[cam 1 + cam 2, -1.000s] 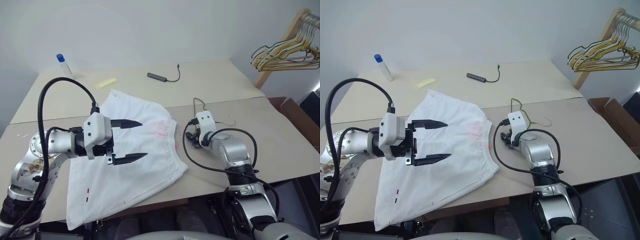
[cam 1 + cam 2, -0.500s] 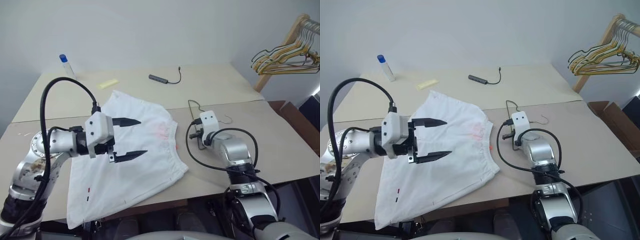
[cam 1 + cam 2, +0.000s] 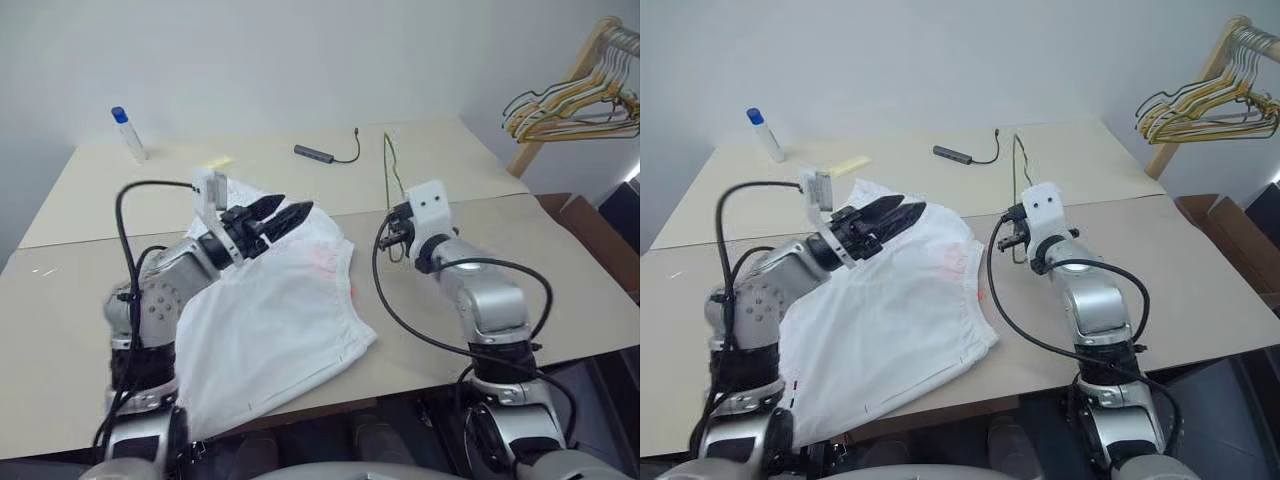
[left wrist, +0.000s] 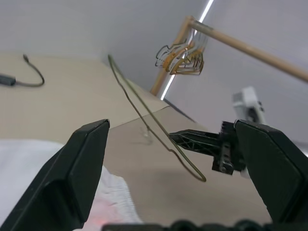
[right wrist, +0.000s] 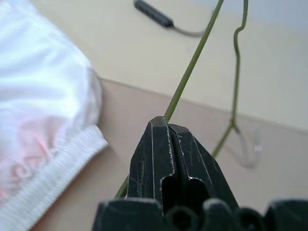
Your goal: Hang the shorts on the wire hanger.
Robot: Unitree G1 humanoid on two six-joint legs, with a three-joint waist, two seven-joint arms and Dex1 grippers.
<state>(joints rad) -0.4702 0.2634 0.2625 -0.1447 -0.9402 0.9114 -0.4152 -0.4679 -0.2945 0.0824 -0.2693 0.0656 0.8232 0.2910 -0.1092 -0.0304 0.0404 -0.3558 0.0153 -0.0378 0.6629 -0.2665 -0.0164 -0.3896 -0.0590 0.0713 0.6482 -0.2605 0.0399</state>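
Observation:
The white shorts (image 3: pixel 285 315) lie spread on the table (image 3: pixel 90 300), waistband toward the middle. My right gripper (image 3: pixel 394 237) is shut on the thin olive-green wire hanger (image 3: pixel 389 170) and holds it upright above the table, just right of the waistband. In the right wrist view the shut fingertips (image 5: pixel 168 126) pinch the green wire (image 5: pixel 192 62), and the paler hook (image 5: pixel 251 150) hangs beyond. My left gripper (image 3: pixel 272 214) is open and empty over the shorts' far edge, pointing toward the hanger (image 4: pixel 144 120).
A blue-capped bottle (image 3: pixel 128 133), a yellow pad (image 3: pixel 214 163) and a black cable adapter (image 3: pixel 318 153) lie at the back of the table. A wooden rack with bunched yellow and tan hangers (image 3: pixel 575 105) stands at the right, above a cardboard box (image 3: pixel 590 225).
My right gripper has shut on the hanger and lifted it off the table, so it now stands upright. My left arm swung forward and rolled, its open gripper now aimed at the hanger.

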